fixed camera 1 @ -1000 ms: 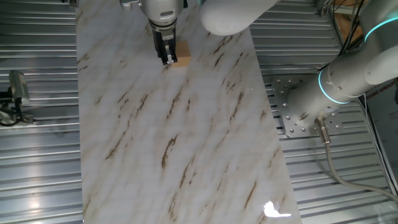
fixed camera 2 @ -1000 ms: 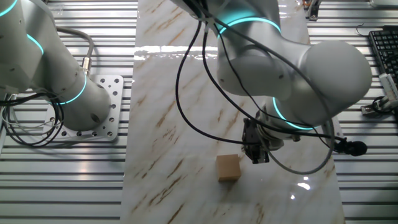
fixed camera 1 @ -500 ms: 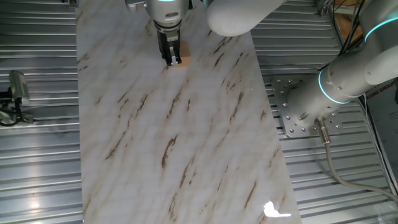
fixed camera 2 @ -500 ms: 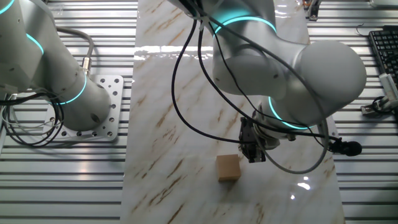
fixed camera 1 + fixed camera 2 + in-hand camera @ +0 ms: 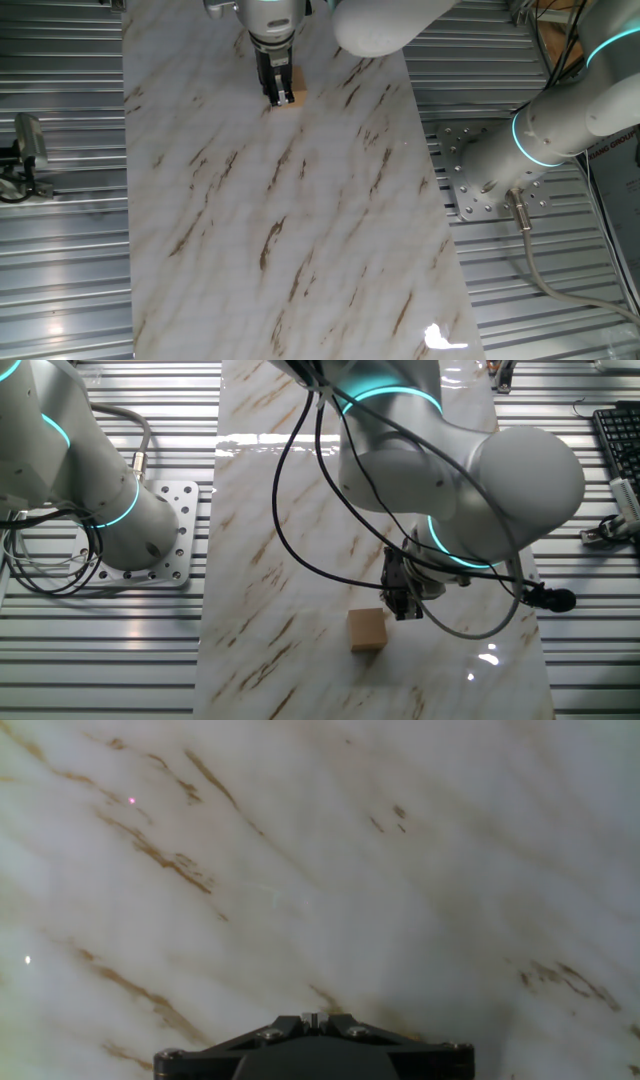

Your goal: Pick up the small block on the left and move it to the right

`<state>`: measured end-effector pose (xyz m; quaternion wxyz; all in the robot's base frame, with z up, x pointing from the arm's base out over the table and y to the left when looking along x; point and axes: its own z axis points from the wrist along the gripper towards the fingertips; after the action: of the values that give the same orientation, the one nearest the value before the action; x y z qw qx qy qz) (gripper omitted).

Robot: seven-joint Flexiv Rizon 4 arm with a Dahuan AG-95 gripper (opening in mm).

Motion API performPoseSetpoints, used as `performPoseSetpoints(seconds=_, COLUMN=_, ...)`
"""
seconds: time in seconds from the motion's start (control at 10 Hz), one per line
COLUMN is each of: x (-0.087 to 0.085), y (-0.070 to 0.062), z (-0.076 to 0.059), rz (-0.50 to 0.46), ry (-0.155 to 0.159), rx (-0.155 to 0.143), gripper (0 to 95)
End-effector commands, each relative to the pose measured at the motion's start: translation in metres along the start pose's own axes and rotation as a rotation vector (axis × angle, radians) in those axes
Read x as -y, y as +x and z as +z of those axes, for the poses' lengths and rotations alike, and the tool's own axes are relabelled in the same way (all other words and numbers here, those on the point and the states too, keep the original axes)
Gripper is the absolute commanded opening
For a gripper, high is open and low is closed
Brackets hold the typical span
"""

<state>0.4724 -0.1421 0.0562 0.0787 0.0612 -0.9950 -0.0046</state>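
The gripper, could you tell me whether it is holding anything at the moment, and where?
Nothing is held: the gripper hangs beside the small block, which rests on the table.

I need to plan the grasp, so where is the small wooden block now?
In one fixed view the small block sits near the top edge of the marble table, partly behind the gripper. In the other fixed view it lies just left of the gripper, apart.

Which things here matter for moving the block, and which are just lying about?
Job:
small block
claw, beside the block, not holding it
marble tabletop

Lying about:
keyboard
second robot arm
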Motion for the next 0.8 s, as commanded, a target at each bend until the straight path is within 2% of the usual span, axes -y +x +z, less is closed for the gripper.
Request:
performPoseSetpoints(seconds=0.1, x=0.0002, y=0.0002, z=-0.0005, rz=0.011, ry=0.004, rx=0.001, gripper=0.0)
performPoseSetpoints(seconds=0.3, x=0.0008, y=-0.0006, z=0.0010, rz=0.038, ry=0.050, rx=0.005, gripper=0.0)
performPoseSetpoints(seconds=0.8, x=0.0016, y=-0.0016, z=0.0030, rz=0.044, ry=0.055, rx=0.002, gripper=0.0)
